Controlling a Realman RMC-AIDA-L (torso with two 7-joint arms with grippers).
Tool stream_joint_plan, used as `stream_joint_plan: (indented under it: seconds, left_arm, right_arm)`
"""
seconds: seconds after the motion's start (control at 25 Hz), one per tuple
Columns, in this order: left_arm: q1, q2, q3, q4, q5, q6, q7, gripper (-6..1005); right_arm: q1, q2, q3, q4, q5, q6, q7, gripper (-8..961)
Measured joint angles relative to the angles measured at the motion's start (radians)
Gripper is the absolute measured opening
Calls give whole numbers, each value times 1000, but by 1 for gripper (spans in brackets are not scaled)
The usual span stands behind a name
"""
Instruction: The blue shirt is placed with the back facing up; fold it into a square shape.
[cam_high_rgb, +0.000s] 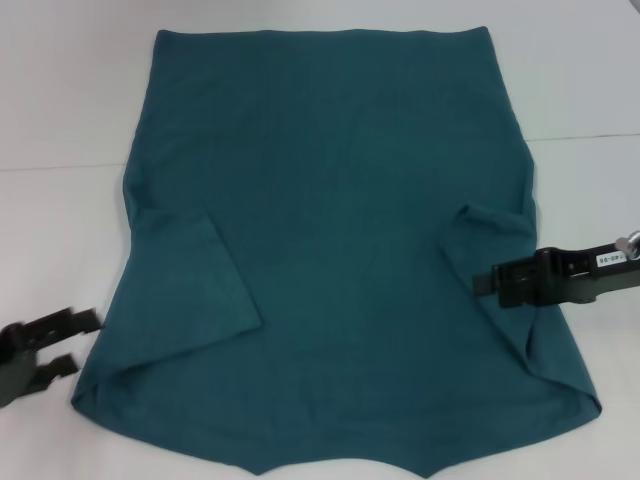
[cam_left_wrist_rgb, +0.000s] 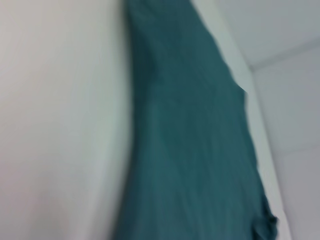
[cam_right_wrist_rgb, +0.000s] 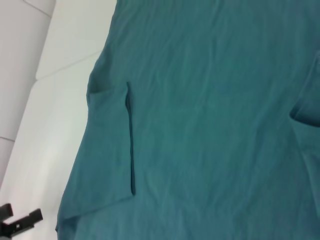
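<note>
Black and low at the near left, the left gripper (cam_high_rgb: 68, 342) hovers above the white table (cam_high_rgb: 60, 100) with its jaws spread and nothing between them; the shirt's edge lies just beside its fingertips, not touching. Beyond those jaws the blue shirt (cam_high_rgb: 340, 230) spreads flat, plain side up, its left sleeve (cam_high_rgb: 195, 275) folded inward over the body. At the far side, the right gripper (cam_high_rgb: 482, 283) reaches in over the shirt's right edge beside the folded right sleeve (cam_high_rgb: 495, 222); whether its jaws are spread or pinching fabric I cannot tell.
</note>
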Motion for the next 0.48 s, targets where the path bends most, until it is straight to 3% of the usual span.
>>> stream_joint_plan:
  seconds: [0.48]
  left_arm:
    - [15, -2, -1, 9, 103, -41, -65, 872]
  right_arm:
    - [2, -5, 11, -2, 2, 1, -13, 624]
